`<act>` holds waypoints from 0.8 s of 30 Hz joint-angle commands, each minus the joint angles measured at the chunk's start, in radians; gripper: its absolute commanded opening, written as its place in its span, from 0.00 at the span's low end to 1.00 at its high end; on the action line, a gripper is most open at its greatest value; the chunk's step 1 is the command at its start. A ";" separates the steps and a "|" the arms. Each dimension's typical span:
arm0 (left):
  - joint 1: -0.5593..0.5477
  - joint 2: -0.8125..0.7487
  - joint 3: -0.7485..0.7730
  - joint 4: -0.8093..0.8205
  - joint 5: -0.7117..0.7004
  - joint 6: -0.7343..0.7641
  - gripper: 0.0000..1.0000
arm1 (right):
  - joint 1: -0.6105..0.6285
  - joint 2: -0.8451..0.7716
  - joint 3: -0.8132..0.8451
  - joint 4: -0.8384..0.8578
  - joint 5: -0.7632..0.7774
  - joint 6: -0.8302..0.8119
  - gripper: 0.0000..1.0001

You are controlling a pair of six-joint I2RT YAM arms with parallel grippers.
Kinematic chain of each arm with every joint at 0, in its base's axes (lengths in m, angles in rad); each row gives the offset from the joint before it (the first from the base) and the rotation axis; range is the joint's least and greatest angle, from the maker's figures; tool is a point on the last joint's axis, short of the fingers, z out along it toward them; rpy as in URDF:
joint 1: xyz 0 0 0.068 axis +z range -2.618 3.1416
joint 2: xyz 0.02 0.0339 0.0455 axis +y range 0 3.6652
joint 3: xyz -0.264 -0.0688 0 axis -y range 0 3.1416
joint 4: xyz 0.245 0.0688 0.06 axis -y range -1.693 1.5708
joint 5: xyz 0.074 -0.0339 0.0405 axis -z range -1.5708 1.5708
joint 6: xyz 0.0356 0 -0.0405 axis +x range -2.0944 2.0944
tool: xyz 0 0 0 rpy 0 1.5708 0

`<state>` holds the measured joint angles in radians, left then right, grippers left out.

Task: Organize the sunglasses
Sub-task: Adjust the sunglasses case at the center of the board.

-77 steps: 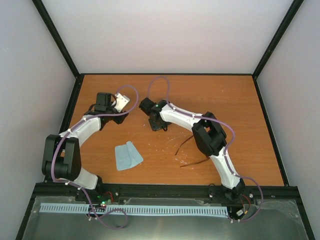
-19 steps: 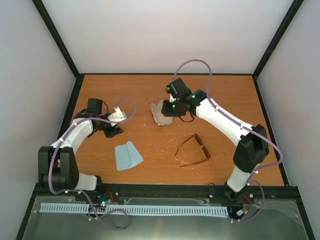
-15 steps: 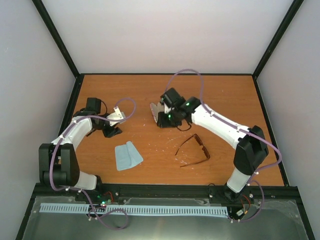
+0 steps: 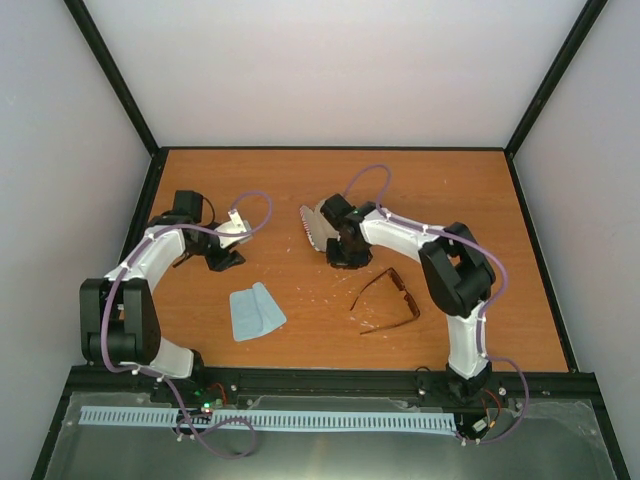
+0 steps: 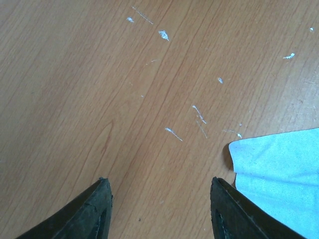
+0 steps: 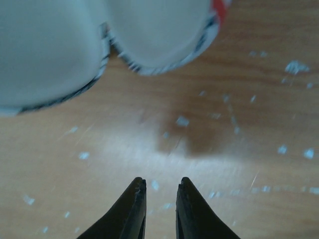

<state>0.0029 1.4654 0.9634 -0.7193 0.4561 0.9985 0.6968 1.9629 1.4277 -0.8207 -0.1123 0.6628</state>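
Note:
The sunglasses (image 4: pixel 390 299), with a thin reddish-brown frame and dark lenses, lie open on the table right of centre, touched by neither gripper. The tan case (image 4: pixel 317 228) lies open behind them; the right wrist view shows its pale inside (image 6: pixel 154 30) and a red-white striped edge. My right gripper (image 4: pixel 346 257) is low over the table just in front of the case, its jaws a narrow gap apart and empty (image 6: pixel 160 185). My left gripper (image 4: pixel 222 260) is open and empty over bare wood (image 5: pixel 157 185).
The light blue cloth (image 4: pixel 255 310) lies folded at the front left; its corner shows by the left gripper's right finger in the left wrist view (image 5: pixel 279 169). The wooden table (image 4: pixel 300 180) has black rails and white walls around it.
My right arm has folded back and its gripper has come from over the case down to the table in front of it. The left gripper has barely shifted.

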 commanded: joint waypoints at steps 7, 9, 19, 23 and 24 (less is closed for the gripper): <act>0.006 -0.021 0.005 0.014 0.025 -0.035 0.55 | -0.087 0.107 0.062 0.084 -0.010 -0.021 0.17; 0.006 -0.021 0.003 0.018 0.026 -0.048 0.55 | -0.100 0.124 0.085 0.093 -0.025 -0.026 0.17; 0.006 -0.018 -0.005 0.034 0.027 -0.084 0.55 | -0.146 0.266 0.274 0.050 -0.044 -0.055 0.17; 0.007 -0.017 -0.012 0.043 0.024 -0.095 0.56 | -0.177 0.311 0.357 0.006 -0.018 -0.080 0.17; 0.006 -0.018 -0.014 0.047 0.025 -0.099 0.56 | -0.185 0.321 0.379 -0.008 -0.008 -0.088 0.17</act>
<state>0.0029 1.4635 0.9543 -0.6952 0.4606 0.9215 0.5472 2.2387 1.7340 -0.7742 -0.1577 0.6098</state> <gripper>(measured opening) 0.556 0.173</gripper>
